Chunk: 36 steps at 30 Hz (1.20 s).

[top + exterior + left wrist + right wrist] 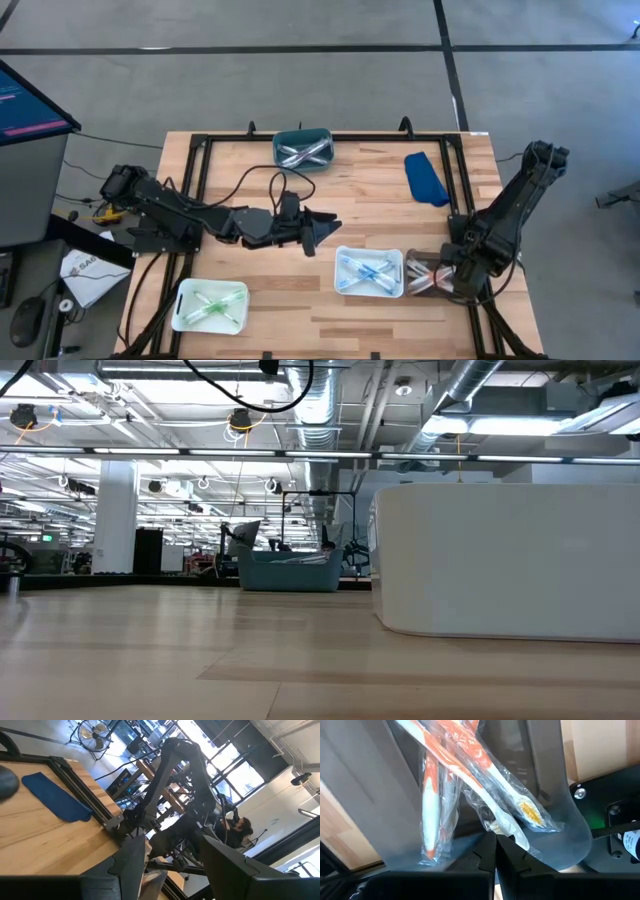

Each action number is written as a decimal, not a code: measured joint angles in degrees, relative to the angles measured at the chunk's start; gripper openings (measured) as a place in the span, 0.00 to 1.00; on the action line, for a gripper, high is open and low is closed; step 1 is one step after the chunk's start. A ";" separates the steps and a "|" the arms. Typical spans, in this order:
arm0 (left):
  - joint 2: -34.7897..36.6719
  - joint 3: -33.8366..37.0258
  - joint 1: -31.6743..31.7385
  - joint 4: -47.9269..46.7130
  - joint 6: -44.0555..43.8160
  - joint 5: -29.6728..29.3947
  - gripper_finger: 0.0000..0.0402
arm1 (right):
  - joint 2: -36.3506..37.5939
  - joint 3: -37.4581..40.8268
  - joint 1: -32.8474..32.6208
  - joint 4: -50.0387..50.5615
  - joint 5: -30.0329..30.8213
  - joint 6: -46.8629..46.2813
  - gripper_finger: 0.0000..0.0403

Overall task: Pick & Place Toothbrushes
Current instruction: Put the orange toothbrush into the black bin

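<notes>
Several orange-and-white toothbrushes (470, 775) in clear wrappers lie crossed in a grey tray (425, 275) at the table's near right. My right gripper (491, 845) points down just above them, shut, its tips at a wrapper's end. Blue toothbrushes (368, 270) lie in a white tray, green ones (212, 305) in another white tray at the near left, and clear ones (302, 152) in a teal tray at the far edge. My left gripper (325, 230) hovers level over the table's middle, open and holding nothing. My right gripper comes from above with shut fingers (485, 851) at the crumpled end of a clear wrapper (494, 826) in the grey tray. I cannot tell whether the tips touch or pinch that wrapper. The toothbrushes rest on the tray's floor.
A blue cloth (425, 178) lies at the far right. A black frame (200, 150) runs around the tabletop. The low view is filled on the right by a white tray's wall (500, 560), with the teal tray (290, 570) far behind. Bare wood lies between the trays.
</notes>
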<state>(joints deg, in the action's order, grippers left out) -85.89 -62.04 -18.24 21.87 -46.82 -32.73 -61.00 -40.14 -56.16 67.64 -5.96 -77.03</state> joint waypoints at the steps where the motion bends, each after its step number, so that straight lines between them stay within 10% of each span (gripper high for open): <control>1: 0.00 0.00 0.00 0.00 0.06 0.00 0.47 | -0.22 0.00 0.00 -0.03 0.00 0.02 0.00; 36: 0.00 0.00 0.49 0.00 1.55 3.25 0.47 | -10.19 -0.09 11.72 -8.47 -7.20 12.53 0.00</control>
<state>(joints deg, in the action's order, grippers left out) -85.89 -62.04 -17.74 21.87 -45.26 -29.48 -71.19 -40.23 -44.45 59.17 -13.16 -64.51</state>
